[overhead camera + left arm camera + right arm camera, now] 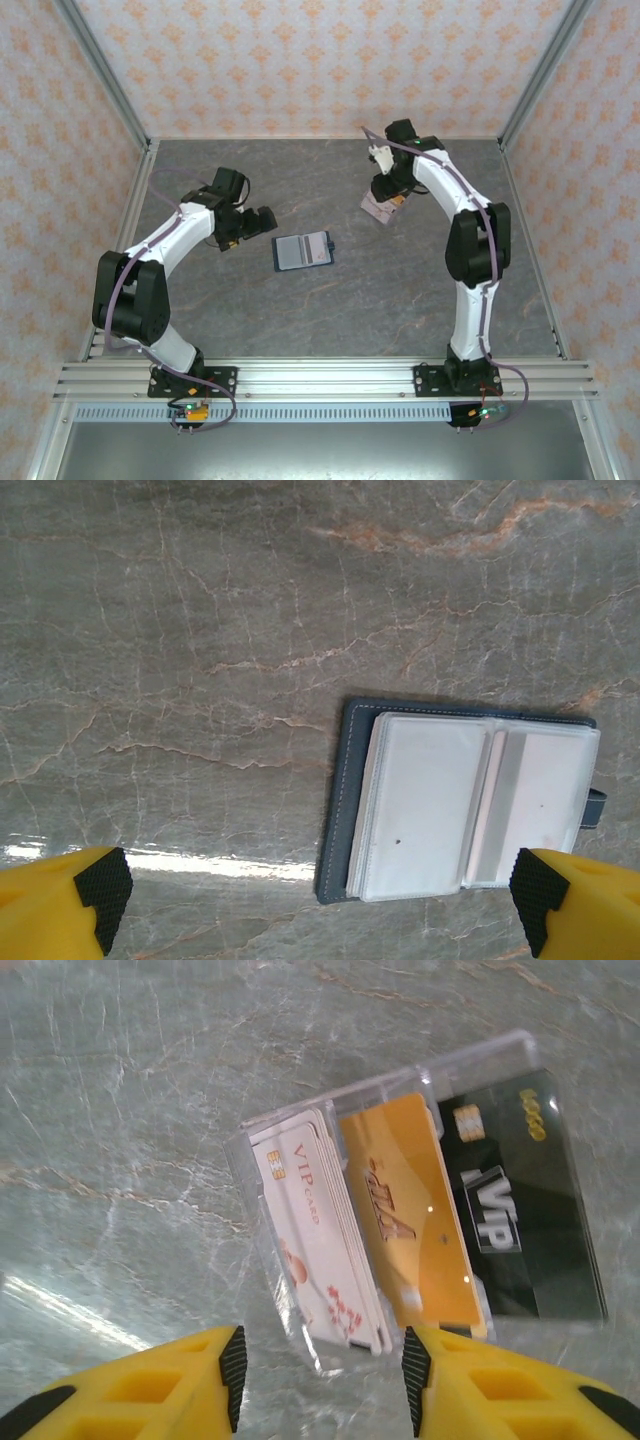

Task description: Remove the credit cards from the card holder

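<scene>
Card holder (302,250) open mid-table; credit cards (420,1220) fanned toward the table's far edge under my half-open, empty right gripper (322,1375); left gripper (322,885) wide open

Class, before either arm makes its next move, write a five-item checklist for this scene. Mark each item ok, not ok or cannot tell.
1. The card holder lies open on the table: ok.
2. Its visible pockets look empty: ok; layers underneath: cannot tell.
3. The credit cards lie fanned on the table, apart from the holder: ok.
4. The right gripper is open by the cards, with nothing between its jaws: ok.
5. The left gripper is open and holds nothing: ok.
</scene>
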Action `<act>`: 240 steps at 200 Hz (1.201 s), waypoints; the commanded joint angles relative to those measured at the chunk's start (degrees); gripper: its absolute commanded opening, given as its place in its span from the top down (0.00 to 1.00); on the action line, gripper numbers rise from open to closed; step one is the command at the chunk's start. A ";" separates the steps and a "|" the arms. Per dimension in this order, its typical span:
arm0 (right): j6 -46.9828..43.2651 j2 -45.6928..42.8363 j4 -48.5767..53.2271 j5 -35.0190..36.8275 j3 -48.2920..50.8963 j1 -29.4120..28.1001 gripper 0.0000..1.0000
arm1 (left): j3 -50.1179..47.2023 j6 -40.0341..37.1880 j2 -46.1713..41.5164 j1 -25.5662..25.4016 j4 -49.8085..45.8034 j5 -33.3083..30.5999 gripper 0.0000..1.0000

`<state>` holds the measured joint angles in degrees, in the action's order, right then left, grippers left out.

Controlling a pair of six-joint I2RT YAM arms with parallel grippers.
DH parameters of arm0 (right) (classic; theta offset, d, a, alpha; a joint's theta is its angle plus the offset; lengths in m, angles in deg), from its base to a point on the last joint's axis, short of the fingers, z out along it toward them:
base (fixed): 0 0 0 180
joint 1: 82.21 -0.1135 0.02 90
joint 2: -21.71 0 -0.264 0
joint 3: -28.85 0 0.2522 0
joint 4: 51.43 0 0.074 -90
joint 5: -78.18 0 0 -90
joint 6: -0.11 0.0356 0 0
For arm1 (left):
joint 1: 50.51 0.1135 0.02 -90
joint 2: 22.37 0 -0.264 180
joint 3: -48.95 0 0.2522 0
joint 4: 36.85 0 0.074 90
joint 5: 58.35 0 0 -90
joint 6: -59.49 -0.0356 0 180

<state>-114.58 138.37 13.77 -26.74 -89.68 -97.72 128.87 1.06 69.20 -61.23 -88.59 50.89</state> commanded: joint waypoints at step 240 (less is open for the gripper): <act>63.42 -7.07 -36.23 -4.42 34.39 -22.31 0.53 | -3.66 3.84 7.92 0.35 13.29 18.28 0.02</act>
<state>-50.30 130.33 -25.66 -35.75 -53.75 -120.01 124.17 3.96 76.59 -61.23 -76.92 67.87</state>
